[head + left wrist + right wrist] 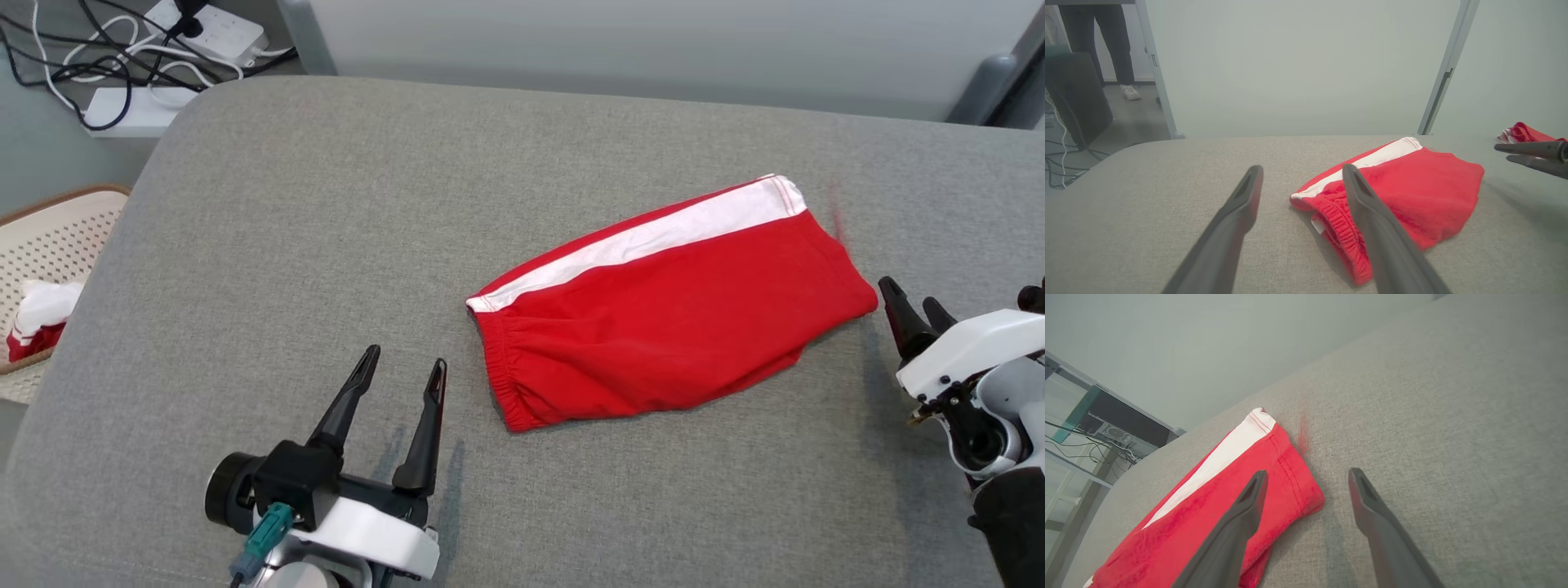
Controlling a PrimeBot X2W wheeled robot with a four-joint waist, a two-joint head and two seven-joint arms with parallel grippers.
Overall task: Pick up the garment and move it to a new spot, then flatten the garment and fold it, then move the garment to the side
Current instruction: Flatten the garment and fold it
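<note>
Count: two grippers, left gripper [407, 357] and right gripper [908, 292]; one red garment [669, 327].
Both jaws spread, holding nothing. Garment lies flat on the grey cushion [326, 204] between them: left gripper near its waistband end, right gripper just beside its hem end.

Basket [57, 241] cut by left edge in head view; person [1122, 49] cropped above legs in left wrist view; garment [1188, 531] runs off bottom in right wrist view

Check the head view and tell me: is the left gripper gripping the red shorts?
No, the left gripper is open over the bare grey surface, apart from the red shorts.
</note>
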